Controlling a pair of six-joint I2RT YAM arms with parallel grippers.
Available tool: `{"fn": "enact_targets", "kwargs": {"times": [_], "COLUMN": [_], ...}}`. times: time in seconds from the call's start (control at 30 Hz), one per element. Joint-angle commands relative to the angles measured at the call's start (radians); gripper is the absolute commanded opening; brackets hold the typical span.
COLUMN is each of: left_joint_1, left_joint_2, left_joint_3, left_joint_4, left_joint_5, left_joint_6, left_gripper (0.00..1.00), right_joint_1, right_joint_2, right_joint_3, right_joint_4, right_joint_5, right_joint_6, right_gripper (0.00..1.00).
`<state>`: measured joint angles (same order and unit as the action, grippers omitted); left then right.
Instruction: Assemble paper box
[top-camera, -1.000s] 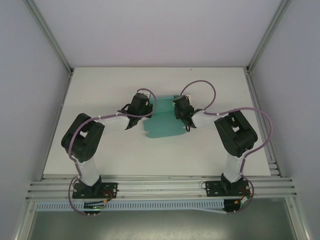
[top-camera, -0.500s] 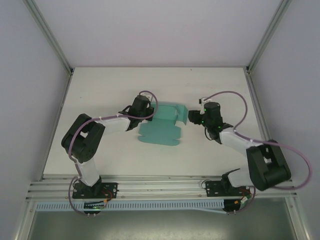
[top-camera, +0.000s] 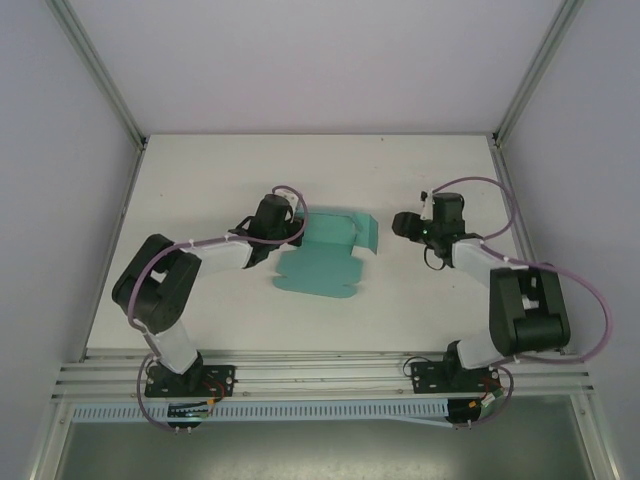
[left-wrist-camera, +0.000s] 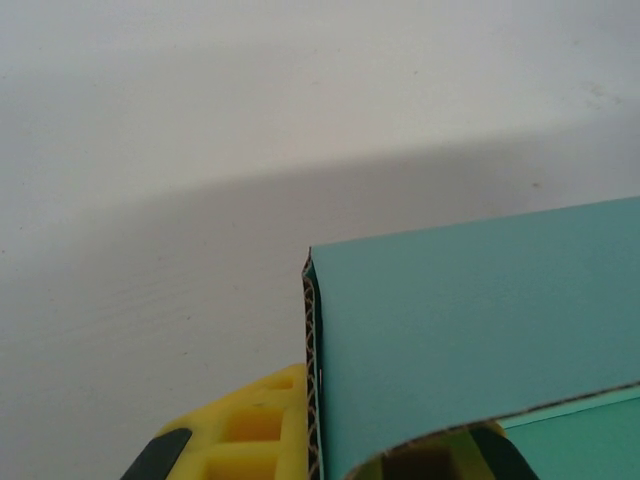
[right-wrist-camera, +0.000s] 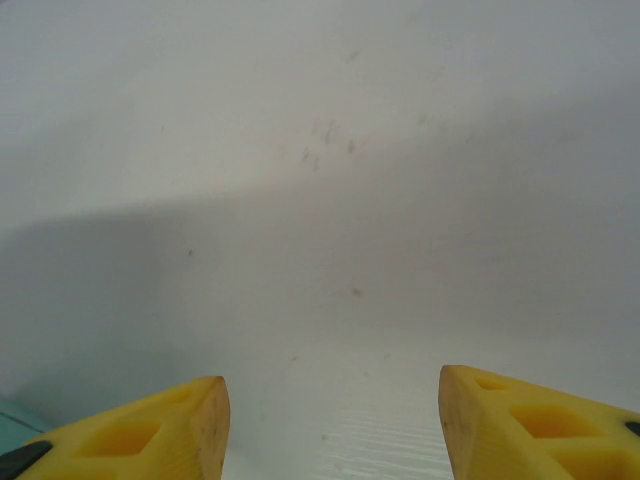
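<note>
Moved since one second ago: the right hand (top-camera: 403, 225) has left the right edge of the paper box (top-camera: 322, 262) and now sits well to its right. The box has shifted slightly left and toward the near edge.

Top external view.
- Paper box: teal die-cut sheet, mid-bench (top-camera: 200, 180), partly folded.
- Broad panel lies flat, with its rounded tabs pointing to the near edge.
- Far strip is raised; its long axis runs left to right, with a short flap turned up at the right end.
- Left hand (top-camera: 287, 226): at the far-left corner of the sheet, touching it.
- Right hand: points left toward the box, with bare bench between them.

Left wrist view.
- Raised teal panel occupies the lower right, with its corrugated cut edge upright at centre.
- Left hand (left-wrist-camera: 340, 455): pinching this panel, one yellow finger (left-wrist-camera: 245, 435) outside the edge and the other under the card.

Right wrist view.
- Right hand (right-wrist-camera: 330, 410): yellow fingers (right-wrist-camera: 150, 430) spread wide, nothing between them, white bench beyond.
- Sliver of teal at the lower-left edge.
</note>
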<state>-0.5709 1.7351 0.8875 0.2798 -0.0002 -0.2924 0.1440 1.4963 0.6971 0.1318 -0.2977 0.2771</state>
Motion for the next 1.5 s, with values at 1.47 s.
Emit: {"fn": "enact_targets", "kwargs": {"times": [1.47], "left_joint_1": [0.006], "left_joint_2": [0.044], "left_joint_3": [0.032], "left_joint_4": [-0.007], "left_joint_5": [-0.088], "left_joint_6": [0.031], "left_gripper": [0.00], "right_joint_1": [0.365], "right_joint_2": [0.291], "right_joint_3": [0.226], "right_joint_4": [0.087], "right_joint_5": [-0.059], "right_joint_6": [-0.121], "right_gripper": [0.51]}}
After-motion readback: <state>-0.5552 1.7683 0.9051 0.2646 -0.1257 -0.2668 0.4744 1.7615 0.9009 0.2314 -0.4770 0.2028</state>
